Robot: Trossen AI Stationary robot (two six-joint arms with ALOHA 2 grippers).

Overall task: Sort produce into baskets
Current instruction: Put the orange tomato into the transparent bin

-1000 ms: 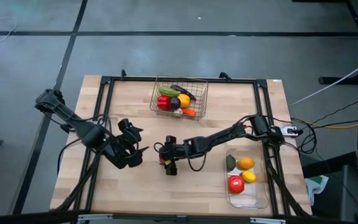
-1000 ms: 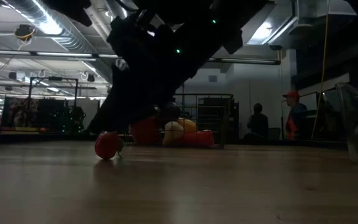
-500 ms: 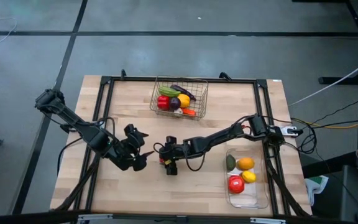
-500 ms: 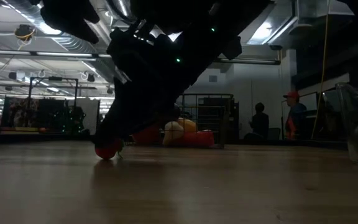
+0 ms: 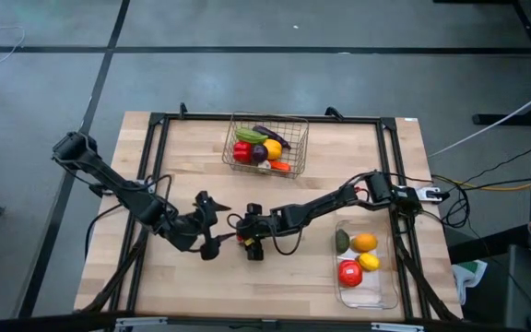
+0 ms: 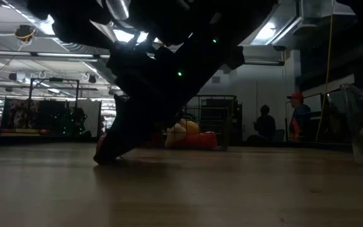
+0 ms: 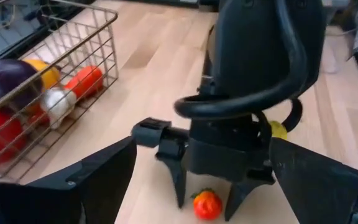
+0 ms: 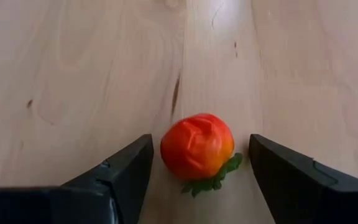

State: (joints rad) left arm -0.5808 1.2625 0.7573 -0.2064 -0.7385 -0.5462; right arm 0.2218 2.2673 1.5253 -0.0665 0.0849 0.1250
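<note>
Straddling the tomato [image 8: 197, 146] mid-table with a gap each side, the right gripper [image 8: 199, 168] should close squarely; the left gripper [image 5: 206, 227], just beside, gapes wide.

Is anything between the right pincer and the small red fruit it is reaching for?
Nothing visible. The right pincer straddles the small red fruit on the bare wooden table, a finger on each side with gaps showing, not yet touching. The left pincer hovers close by, open, but not between them.
</note>
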